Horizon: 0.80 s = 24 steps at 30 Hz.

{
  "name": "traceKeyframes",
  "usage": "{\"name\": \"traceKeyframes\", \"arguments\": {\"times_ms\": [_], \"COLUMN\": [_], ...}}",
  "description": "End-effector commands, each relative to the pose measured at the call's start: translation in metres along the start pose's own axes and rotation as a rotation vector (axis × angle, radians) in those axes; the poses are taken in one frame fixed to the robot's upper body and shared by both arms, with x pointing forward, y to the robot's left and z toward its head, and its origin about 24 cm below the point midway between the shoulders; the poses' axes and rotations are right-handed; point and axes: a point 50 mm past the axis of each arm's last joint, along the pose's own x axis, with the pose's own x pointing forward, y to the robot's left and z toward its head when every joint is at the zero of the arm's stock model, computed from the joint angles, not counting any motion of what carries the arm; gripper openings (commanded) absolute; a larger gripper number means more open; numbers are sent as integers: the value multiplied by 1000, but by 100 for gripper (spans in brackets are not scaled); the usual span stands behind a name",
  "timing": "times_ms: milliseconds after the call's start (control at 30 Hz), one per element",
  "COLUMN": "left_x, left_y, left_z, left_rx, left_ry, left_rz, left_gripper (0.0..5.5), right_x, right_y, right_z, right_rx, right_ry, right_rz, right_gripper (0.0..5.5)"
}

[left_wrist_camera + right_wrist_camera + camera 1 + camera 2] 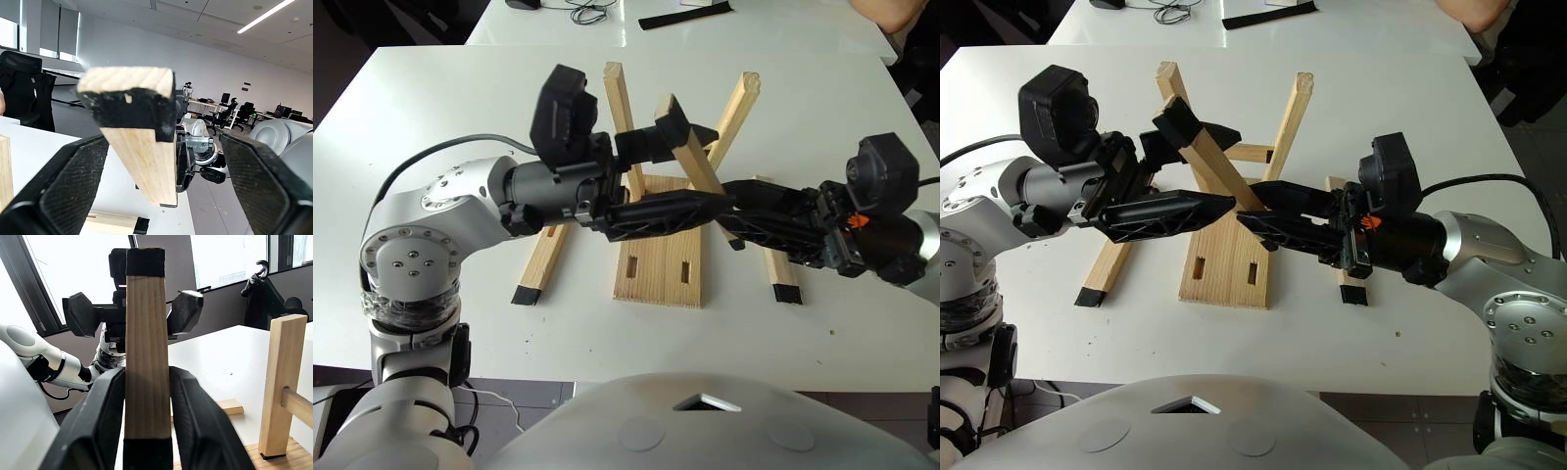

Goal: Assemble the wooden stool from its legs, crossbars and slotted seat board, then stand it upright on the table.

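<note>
The slotted seat board [656, 269] lies flat on the white table [431, 117]. Two legs [621, 103] [740, 98] joined by a crossbar [1250, 154] rise tilted from its far end. A loose crossbar [146, 357] with black end caps is held slanted above the board, my right gripper [728, 211] shut on its lower part. My left gripper [710, 166] is open, its fingers [73, 191] standing wide on either side of that crossbar's upper black end [129, 105] without touching it. Two more legs lie flat, one left [543, 259] and one right [781, 274] of the board.
A second white table [783, 24] stands behind, with cables and a black strip [685, 15] on it. Bare tabletop lies at the near edge [607, 343] and at the far left.
</note>
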Motion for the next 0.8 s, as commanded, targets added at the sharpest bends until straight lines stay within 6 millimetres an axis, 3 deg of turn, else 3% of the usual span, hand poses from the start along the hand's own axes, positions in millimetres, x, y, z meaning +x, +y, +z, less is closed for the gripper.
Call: {"name": "traceKeyframes", "arguments": {"times_ms": [33, 367, 567, 800], "left_x": [3, 5, 5, 5], "left_y": [-1, -1, -10, -4], "left_z": [-9, -8, -7, -6], "left_rx": [33, 41, 54, 40], "left_ry": [79, 75, 85, 84], "left_rz": [0, -22, -93, -77], "left_gripper": [409, 409, 320, 224], "right_x": [-1, 1, 0, 0], "right_y": [0, -1, -3, -3], "right_z": [2, -3, -5, -6], "right_rx": [-20, -22, -36, -40], "right_ry": [51, 93, 108, 124], "right_rz": [23, 47, 38, 45], "right_gripper": [132, 132, 132, 132]}}
